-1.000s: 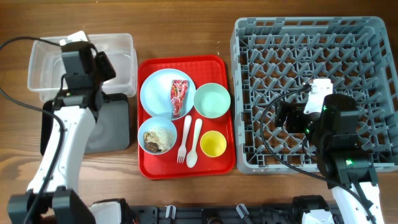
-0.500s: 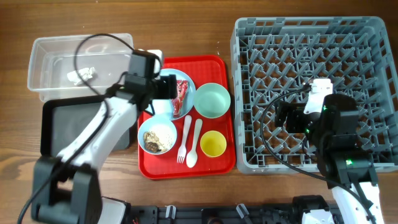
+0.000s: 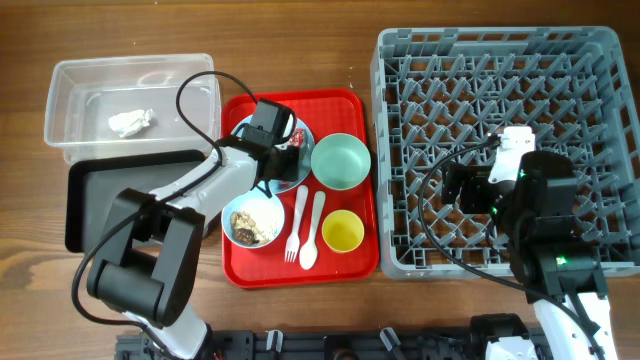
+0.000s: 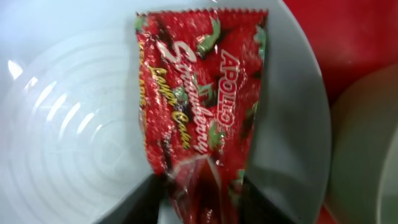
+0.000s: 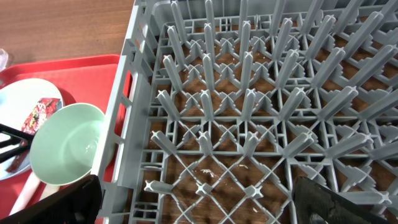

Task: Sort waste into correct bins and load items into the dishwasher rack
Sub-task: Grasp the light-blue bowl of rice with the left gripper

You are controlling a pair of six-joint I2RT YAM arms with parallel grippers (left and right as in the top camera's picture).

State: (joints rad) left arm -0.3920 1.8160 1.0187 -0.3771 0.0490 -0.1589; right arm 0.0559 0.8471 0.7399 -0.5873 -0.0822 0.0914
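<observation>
Wrapper (image 4: 202,118), red, crinkled, snack type: lies flat on light blue round plate (image 4: 74,124), its near end between the left jaws, which stand apart on either side. Right jaws: spread wide above large grey pegged dishwasher rack (image 5: 249,93).

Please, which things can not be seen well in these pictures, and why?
1. Overhead: the left arm covers most of the plate and wrapper.
2. Left wrist: the bottom edge cuts off the wrapper's end, so whether the left gripper holds it is unclear.
3. Right wrist: the green bowl hides part of the plate.
</observation>
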